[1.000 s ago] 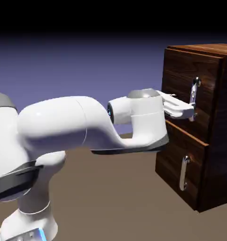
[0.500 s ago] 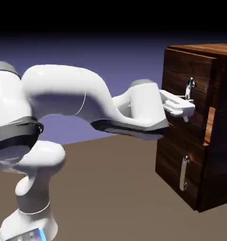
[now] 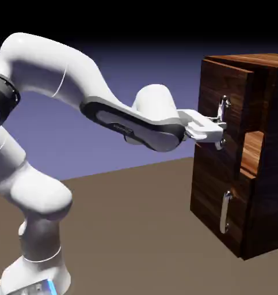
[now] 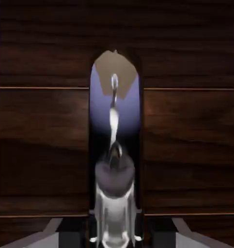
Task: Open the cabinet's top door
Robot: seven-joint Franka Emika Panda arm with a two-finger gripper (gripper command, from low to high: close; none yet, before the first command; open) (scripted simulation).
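White arm [image 3: 60,63] fills my near side, and I see it arching over the brown bench [image 3: 135,230] toward the cabinet [image 3: 262,155]. My gripper [image 3: 220,128] is pinched tight on the silver handle [image 3: 223,113] of the top door [image 3: 219,109]. In the hand view that handle [image 4: 114,160] sits large between the fingertips, dark wood grain behind it. Further back, the top door stands ajar from the cabinet's front, with a lit wooden gap at its edge. The lower panel [image 3: 219,196], under it, sits flush.
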